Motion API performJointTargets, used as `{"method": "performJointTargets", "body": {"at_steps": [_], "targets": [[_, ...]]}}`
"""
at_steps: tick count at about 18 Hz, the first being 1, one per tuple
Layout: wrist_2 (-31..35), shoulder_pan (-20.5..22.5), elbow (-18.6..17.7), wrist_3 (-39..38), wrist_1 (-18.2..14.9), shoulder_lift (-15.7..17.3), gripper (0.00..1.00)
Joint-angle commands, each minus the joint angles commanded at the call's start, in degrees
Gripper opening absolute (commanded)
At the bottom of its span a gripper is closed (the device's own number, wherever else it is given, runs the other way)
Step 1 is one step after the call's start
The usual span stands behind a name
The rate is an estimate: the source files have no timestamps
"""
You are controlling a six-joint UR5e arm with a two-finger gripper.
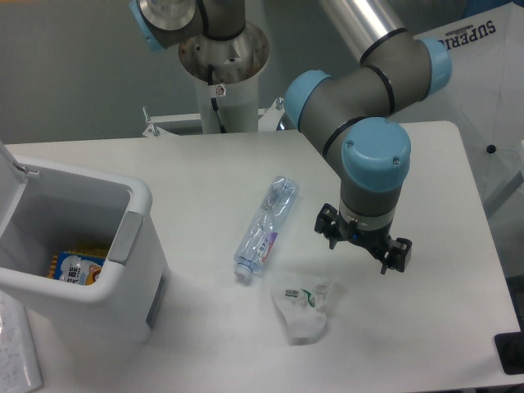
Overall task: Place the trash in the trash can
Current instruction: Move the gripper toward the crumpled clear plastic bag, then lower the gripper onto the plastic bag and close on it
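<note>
The trash lay in two pieces on the white surface point(205, 180), neither yet in the bin. The crushed clear bottle point(266, 225) rested on its side near the middle, running diagonally with its capped end toward the trash can point(135, 201) and its white-purple label close to that end. The crumpled wrapper point(304, 307), whitish with green print, sat just beyond the bottle's lower end, nearer the front edge and apart from it. The trash can stood at the left with its lid swung up; an orange-and-blue packet point(75, 266) was visible inside on the bottom.

The gripper point(364, 243) hung above the surface just right of the bottle and behind the wrapper, touching neither. Its jaws stood spread apart and held nothing.

Both pieces looked very light. The bottle was likely thin and springy, smooth enough to slip or roll, so a grip across its flattened middle seemed safest. The wrapper appeared soft and limp; pinching a raised fold near its centre would probably hold better than catching an edge.
</note>
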Motion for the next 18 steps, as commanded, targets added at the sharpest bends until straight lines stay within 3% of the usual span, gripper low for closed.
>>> {"method": "performJointTargets", "body": {"at_steps": [5, 7, 10, 11, 18], "targets": [[-0.79, -0.09, -1.05, 0.26, 0.61, 0.44, 1.00], [-0.79, -0.35, -2.98, 0.09, 3.58, 0.35, 1.00], [-1.05, -1.40, -7.98, -1.31, 12.45, 0.88, 1.00], [-1.05, -1.75, -9.48, -3.06, 14.05, 1.31, 1.00], [-0.53, -5.18, -10.90, -11.77, 16.69, -0.79, 1.00]]}}
